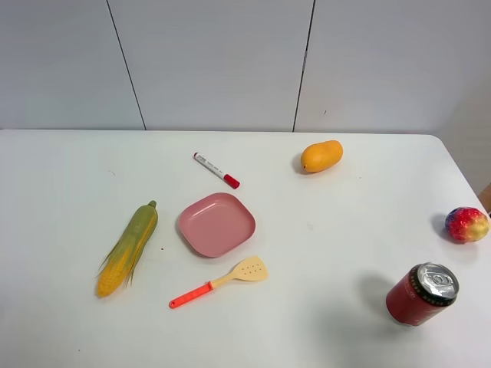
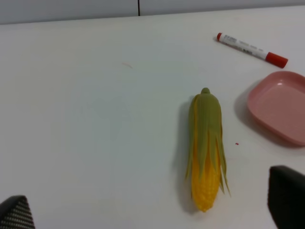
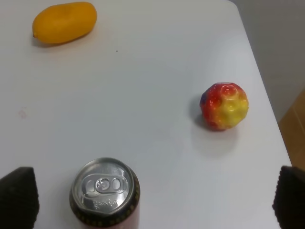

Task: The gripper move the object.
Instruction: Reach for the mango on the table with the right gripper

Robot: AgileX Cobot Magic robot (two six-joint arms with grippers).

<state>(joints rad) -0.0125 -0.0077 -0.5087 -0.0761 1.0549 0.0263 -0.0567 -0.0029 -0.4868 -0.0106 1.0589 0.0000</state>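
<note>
The orange-yellow mango (image 1: 321,156) lies on the white table (image 1: 322,230) at the back, right of centre. It also shows in the right wrist view (image 3: 65,22), far from the fingers. Neither arm shows in the exterior high view. My right gripper (image 3: 153,200) is open and empty, its black fingertips (image 3: 17,198) wide apart at the view's corners, with a red can between them and the mango. My left gripper (image 2: 150,210) is open and empty above the table near the corn cob (image 2: 206,148).
A pink plate (image 1: 217,224) sits mid-table, with a red-capped marker (image 1: 215,169) behind it and an orange-handled spatula (image 1: 220,280) in front. The corn cob (image 1: 128,248) lies at the left. A red soda can (image 1: 421,294) and a red-yellow dimpled ball (image 1: 466,224) stand near the right edge.
</note>
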